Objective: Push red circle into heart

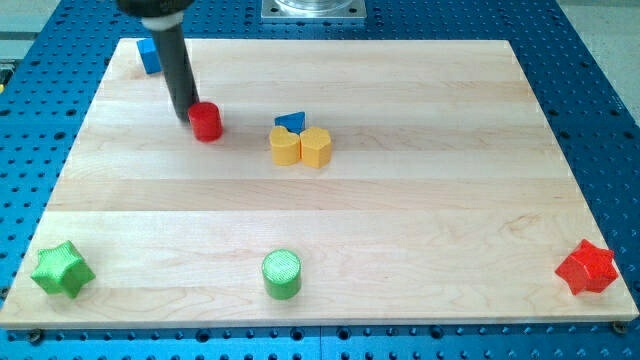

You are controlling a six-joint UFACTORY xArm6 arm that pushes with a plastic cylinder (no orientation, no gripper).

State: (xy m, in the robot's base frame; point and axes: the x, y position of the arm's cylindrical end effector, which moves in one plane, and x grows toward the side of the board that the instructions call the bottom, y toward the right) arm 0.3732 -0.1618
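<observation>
My tip (190, 115) rests on the desk (420, 210) at the left edge of the red circle (206, 121), touching it or nearly so. No claw shows, only the rod. The yellow heart (316, 147) lies to the view's right of the circle, well apart, touching another yellow block (285, 146), with a blue triangle (290, 121) just above them. A blue block (149, 55) sits at top left. Along the bottom: green star (62, 269), green circle (282, 274), red star (587, 267).

Probably a lab: blue perforated bench (600, 120) under wooden board (400, 200).
</observation>
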